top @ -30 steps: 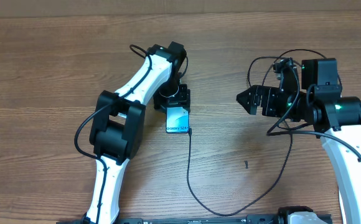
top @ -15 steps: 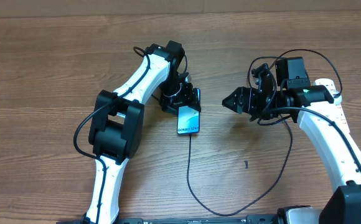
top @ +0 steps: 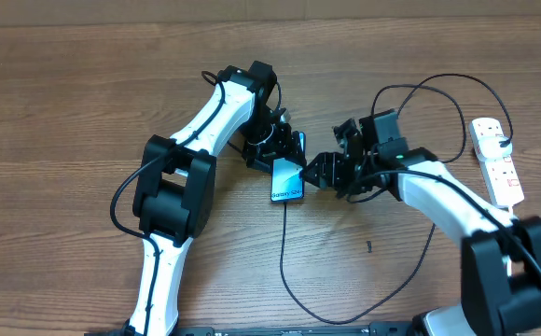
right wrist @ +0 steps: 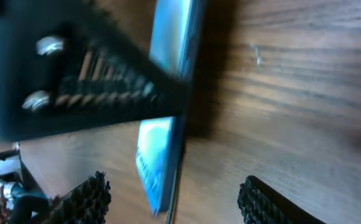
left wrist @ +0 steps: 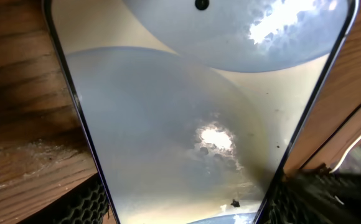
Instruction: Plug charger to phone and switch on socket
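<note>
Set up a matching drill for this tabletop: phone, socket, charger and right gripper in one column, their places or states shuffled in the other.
Column one
1. phone
2. socket
3. charger
4. right gripper

Column two
A. white, at the far right of the table
B. open, at the phone's side
C. thin black cable curving toward the table's near edge
D. screen lit, held by the left gripper

Pairs: 1-D, 2-A, 3-C, 4-B

1. Overhead: fixed well above, looking straight down on the table (top: 65, 112).
2. Left wrist: very close to the phone (left wrist: 199, 112), whose screen fills the frame.
3. Right wrist: close and blurred, seeing the phone edge-on.
4. All three views share the phone.
</note>
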